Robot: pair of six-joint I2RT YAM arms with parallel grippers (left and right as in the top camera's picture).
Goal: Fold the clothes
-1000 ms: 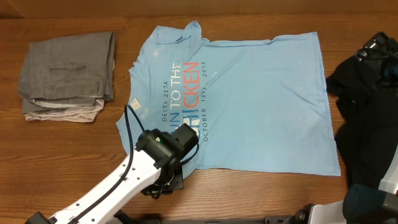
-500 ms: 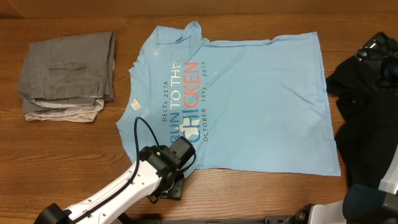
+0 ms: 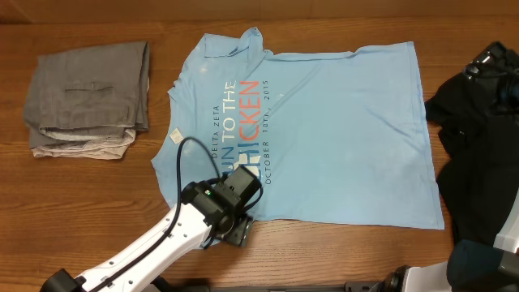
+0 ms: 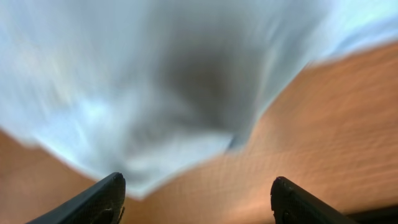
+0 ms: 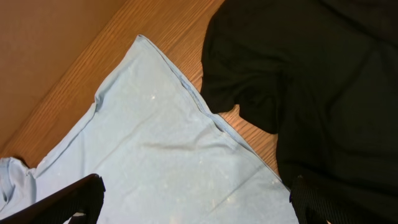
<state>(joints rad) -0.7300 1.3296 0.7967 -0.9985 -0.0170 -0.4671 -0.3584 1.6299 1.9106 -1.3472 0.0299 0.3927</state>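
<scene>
Brown wood-grain tabletop [image 3: 97, 203] fills the overhead view, and the light blue T-shirt [image 3: 340, 138] lies spread flat across its middle, front side up, with its white and red-orange lettering [image 3: 243, 130] running sideways toward the shirt's left part. A small pale label [image 3: 173, 136] shows at the shirt's left edge, and one sleeve [image 3: 223, 45] is bunched near the upper left corner. The black garment [image 3: 478, 154] lies crumpled at the right end of the tabletop, just beside the shirt's right edge; in the right wrist view a sliver of wood shows between the two, and higher up the black cloth seems to meet the blue hem. The left pincer [image 4: 196, 199] sits at the shirt's lower left edge with its two fingers [image 4: 93, 199] spread well apart and nothing between them; its view is blurred, but blue cloth lies ahead of the tips and bare wood under them. The white left arm [image 3: 146, 251] reaches in from the bottom left, a black cable [image 3: 182, 158] looping above it. The right pincer [image 5: 193, 202] hangs released, fingers wide, over the shirt's right part near the black garment. Well apart at the upper left, folded grey trousers [image 3: 89, 85] rest on a beige garment [image 3: 81, 148].
</scene>
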